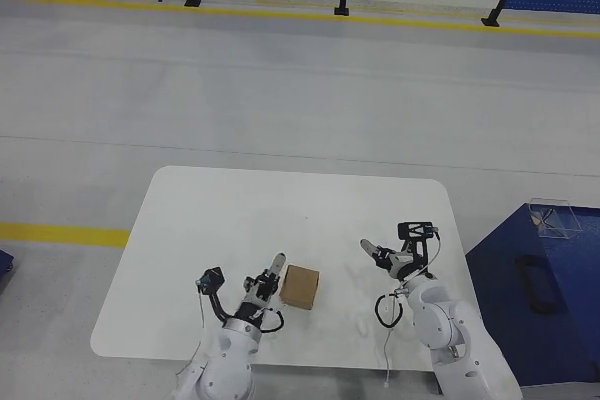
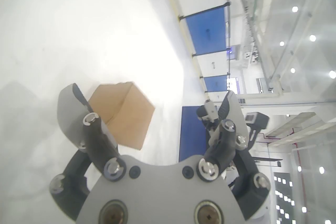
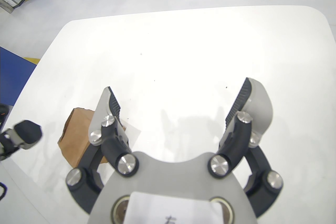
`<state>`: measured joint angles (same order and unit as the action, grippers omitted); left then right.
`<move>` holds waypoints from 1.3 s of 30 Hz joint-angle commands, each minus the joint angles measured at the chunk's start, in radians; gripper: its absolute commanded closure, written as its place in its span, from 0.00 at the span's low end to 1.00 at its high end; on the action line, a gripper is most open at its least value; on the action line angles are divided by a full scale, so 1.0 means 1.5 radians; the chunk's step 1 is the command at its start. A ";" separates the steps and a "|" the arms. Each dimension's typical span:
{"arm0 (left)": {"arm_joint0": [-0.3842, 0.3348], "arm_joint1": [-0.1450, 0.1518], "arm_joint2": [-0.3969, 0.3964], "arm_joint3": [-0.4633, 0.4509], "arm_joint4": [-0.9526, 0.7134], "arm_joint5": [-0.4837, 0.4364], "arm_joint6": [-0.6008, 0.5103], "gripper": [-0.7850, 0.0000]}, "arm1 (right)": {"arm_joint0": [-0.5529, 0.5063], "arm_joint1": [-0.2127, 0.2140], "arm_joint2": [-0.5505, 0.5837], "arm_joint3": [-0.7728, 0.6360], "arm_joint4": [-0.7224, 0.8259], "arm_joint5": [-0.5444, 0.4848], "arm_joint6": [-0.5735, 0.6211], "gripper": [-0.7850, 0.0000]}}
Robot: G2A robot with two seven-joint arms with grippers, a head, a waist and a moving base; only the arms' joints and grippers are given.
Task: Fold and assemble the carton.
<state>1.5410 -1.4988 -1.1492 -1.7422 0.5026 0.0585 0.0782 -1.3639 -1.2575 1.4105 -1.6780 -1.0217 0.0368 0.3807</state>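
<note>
A small brown carton [image 1: 301, 286] stands folded into a box shape on the white table [image 1: 280, 210], near the front edge. My left gripper [image 1: 245, 276] is open just to its left, one fingertip close beside the carton and nothing held. In the left wrist view the carton [image 2: 126, 114] sits just past one finger, and the left gripper [image 2: 151, 104] has its jaws spread wide. My right gripper [image 1: 395, 242] hovers open to the right of the carton, apart from it. In the right wrist view the carton [image 3: 74, 135] lies partly behind one finger of the right gripper [image 3: 177, 101].
A dark blue cabinet [image 1: 550, 290] stands beside the table's right edge, with a clear container [image 1: 552, 215] on top. The back half of the table is bare white surface. The table's front edge runs just under both arms.
</note>
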 commanded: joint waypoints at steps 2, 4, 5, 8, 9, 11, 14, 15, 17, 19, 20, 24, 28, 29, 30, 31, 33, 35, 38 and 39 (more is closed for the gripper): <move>0.019 0.006 0.044 0.014 0.199 -0.058 0.060 1.00 | 0.000 0.000 0.000 0.000 0.000 0.000 0.000 0.00; 0.010 0.007 0.071 0.041 0.282 -0.069 0.065 1.00 | 0.000 0.000 0.000 0.000 0.000 0.000 0.000 0.00; 0.004 0.007 0.079 0.057 0.304 -0.059 0.070 1.00 | 0.000 0.000 0.000 0.000 0.000 0.000 0.000 0.00; -0.020 0.003 0.107 0.097 0.333 -0.052 0.051 1.00 | 0.000 0.000 0.000 0.000 0.000 0.000 0.000 0.00; -0.025 0.002 0.110 0.107 0.336 -0.053 0.053 1.00 | 0.000 0.000 0.000 0.000 0.000 0.000 0.000 0.00; -0.034 0.000 0.114 0.124 0.324 -0.051 0.047 1.00 | 0.000 0.000 0.000 0.000 0.000 0.000 0.000 0.00; -0.047 -0.002 0.118 0.145 0.339 -0.037 0.060 1.00 | 0.000 0.000 0.000 0.000 0.000 0.000 0.000 0.00; -0.049 -0.003 0.119 0.148 0.334 -0.029 0.064 1.00 | 0.000 0.000 0.000 0.000 0.000 0.000 0.000 0.00; -0.054 -0.005 0.122 0.154 0.325 -0.021 0.062 1.00 | 0.000 0.000 0.000 0.000 0.000 0.000 0.000 0.00; -0.059 -0.006 0.121 0.159 0.318 -0.013 0.056 1.00 | 0.000 0.000 0.000 0.000 0.000 0.000 0.000 0.00; -0.062 -0.007 0.121 0.163 0.316 -0.008 0.049 1.00 | 0.000 0.000 0.000 0.000 0.000 0.000 0.000 0.00; -0.073 -0.009 0.122 0.183 0.316 0.012 0.038 1.00 | 0.000 0.000 0.000 0.000 0.000 0.000 0.000 0.00; -0.087 -0.012 0.127 0.203 0.326 0.039 0.038 1.00 | 0.000 0.000 0.000 0.000 0.000 0.000 0.000 0.00; -0.087 -0.013 0.129 0.203 0.328 0.039 0.046 1.00 | 0.000 0.000 0.000 0.000 0.000 0.000 0.000 0.00; -0.086 -0.014 0.130 0.200 0.324 0.035 0.055 1.00 | 0.000 0.000 0.000 0.000 0.000 0.000 0.000 0.00; -0.083 -0.014 0.130 0.196 0.318 0.031 0.063 1.00 | 0.000 0.000 0.000 0.000 0.000 0.000 0.000 0.00; -0.079 -0.014 0.128 0.190 0.310 0.021 0.073 1.00 | 0.000 0.000 0.000 0.000 0.000 0.000 0.000 0.00; -0.080 -0.014 0.126 0.194 0.317 0.028 0.061 1.00 | 0.000 0.000 0.000 0.000 0.000 0.000 0.000 0.00; -0.090 -0.015 0.130 0.214 0.335 0.055 0.035 1.00 | 0.000 0.000 0.000 0.000 0.000 0.000 0.000 0.00; -0.095 -0.016 0.133 0.219 0.344 0.065 0.037 1.00 | 0.000 0.000 0.000 0.000 0.000 0.000 0.000 0.00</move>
<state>1.4079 -1.5211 -0.9541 -1.4254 1.0017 0.1327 0.1354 -1.3639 -1.2575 1.4105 -1.6780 -1.0217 0.0367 0.3807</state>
